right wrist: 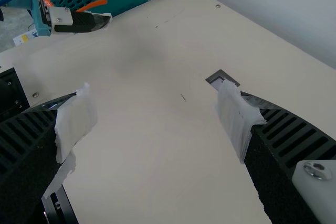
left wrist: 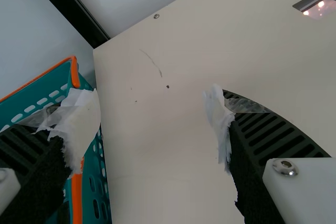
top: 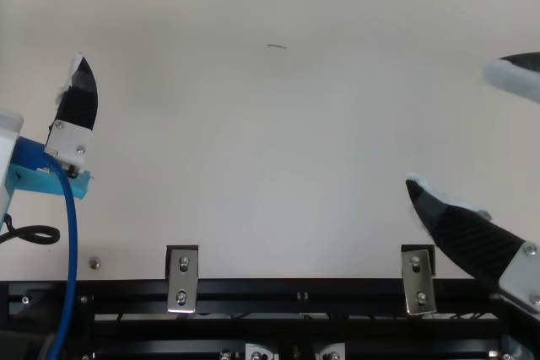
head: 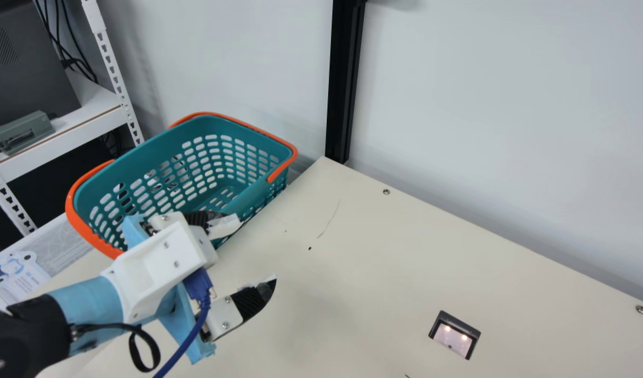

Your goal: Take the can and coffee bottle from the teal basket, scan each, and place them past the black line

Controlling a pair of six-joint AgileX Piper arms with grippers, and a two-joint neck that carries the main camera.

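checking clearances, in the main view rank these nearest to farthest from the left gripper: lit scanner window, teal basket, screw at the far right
From the left gripper:
1. Teal basket, close by, toward the view's upper left
2. Lit scanner window, to the right
3. Screw, farther right, near the wall

Robotics lab, apparently, with shop-checkout mock-up: robot arms (head: 90,296), cream desk (head: 363,262) with lit scanner window (head: 452,338) set in, teal shopping basket (head: 248,198), slotted-metal shelving (head: 64,147).
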